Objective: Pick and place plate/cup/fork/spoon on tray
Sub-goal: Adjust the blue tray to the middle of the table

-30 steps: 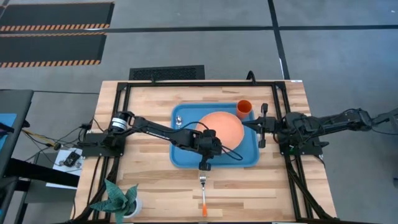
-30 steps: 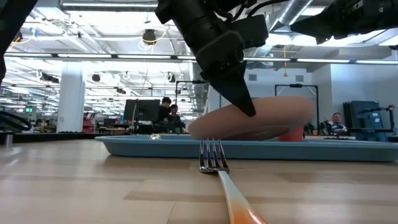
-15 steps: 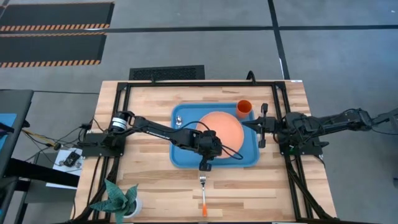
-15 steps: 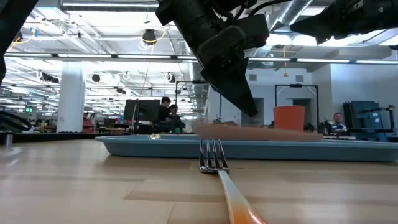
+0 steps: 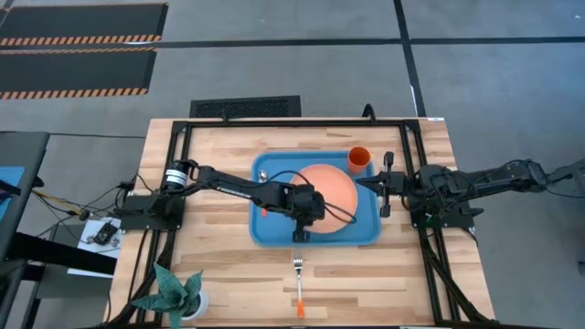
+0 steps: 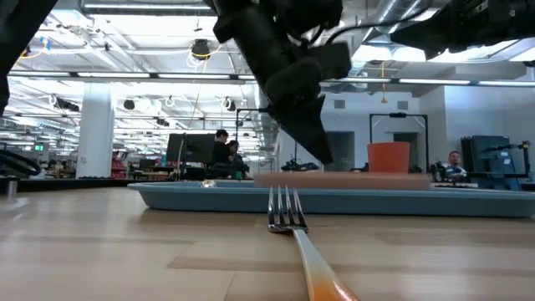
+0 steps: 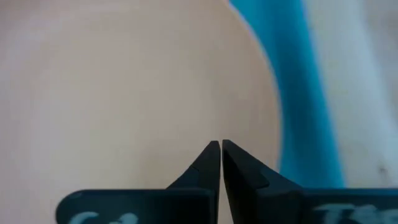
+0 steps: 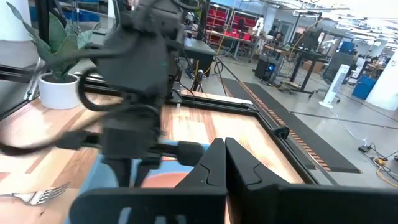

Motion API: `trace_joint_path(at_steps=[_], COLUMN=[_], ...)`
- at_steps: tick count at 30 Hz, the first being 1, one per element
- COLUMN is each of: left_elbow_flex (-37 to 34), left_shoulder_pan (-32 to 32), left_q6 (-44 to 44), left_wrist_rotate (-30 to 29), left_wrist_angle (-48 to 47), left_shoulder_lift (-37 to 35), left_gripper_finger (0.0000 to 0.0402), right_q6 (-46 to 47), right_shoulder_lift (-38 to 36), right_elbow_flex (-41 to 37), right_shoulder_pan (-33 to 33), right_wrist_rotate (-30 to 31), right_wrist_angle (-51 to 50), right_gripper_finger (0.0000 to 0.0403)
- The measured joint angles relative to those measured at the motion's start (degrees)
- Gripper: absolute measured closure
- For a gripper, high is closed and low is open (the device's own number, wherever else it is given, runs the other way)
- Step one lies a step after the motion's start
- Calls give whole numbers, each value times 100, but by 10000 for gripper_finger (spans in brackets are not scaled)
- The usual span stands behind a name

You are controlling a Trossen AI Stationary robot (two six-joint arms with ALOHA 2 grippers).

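left end effector (image 5: 298,234): fingers together, arm reaching mid-table | right end effector (image 5: 388,185): fingers together, waiting at right

— What's around the bench on my feed?

— I see a pale wooden table top (image 5: 219,274) in a black metal frame (image 5: 274,121), on grey concrete floor (image 5: 274,73). Black mats edged with orange hazard stripes (image 5: 73,38) lie at the far left.

— And beyond it?

— I see an open hall: white round column (image 6: 98,130), long ceiling strip lights (image 6: 125,75), seated people at dark monitors (image 6: 219,150). A small green plant in a white pot (image 5: 178,294) sits at my near-left corner.
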Motion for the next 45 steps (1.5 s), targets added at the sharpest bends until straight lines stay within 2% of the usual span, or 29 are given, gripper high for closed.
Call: trace_joint_path(at_steps=[10, 17, 25, 30, 37, 41, 45], left_elbow_flex=[-734, -877, -709, -1292, -3214, -4040, -4512], left_shoulder_pan=[378, 414, 444, 477, 418, 356, 431], left_q6=[-310, -337, -219, -437, -1067, -1344, -1620], left_wrist_rotate=[12, 2, 2, -6, 144, 157, -29], left_wrist_angle=[538, 757, 767, 837, 1492, 1049, -70], left_shoulder_lift=[11, 11, -183, -933, -2639, -3670, -4475], left_gripper_finger=[401, 401, 401, 401, 401, 401, 401], right_q6=[0, 0, 22, 227, 851, 1564, 2588], right_shoulder_lift=[0, 1, 0, 0, 2, 156, 650], right_elbow_flex=[0, 0, 3, 4, 97, 492, 1033], right_shoulder_pan=[0, 0, 2, 4, 0, 0, 15], right_wrist_rotate=[-2, -2, -2, -11, -9, -2, -4], right_wrist_angle=[-2, -2, -17, -375, -1060, -2047, -3677], right_gripper_finger=[396, 396, 396, 396, 394, 391, 393])
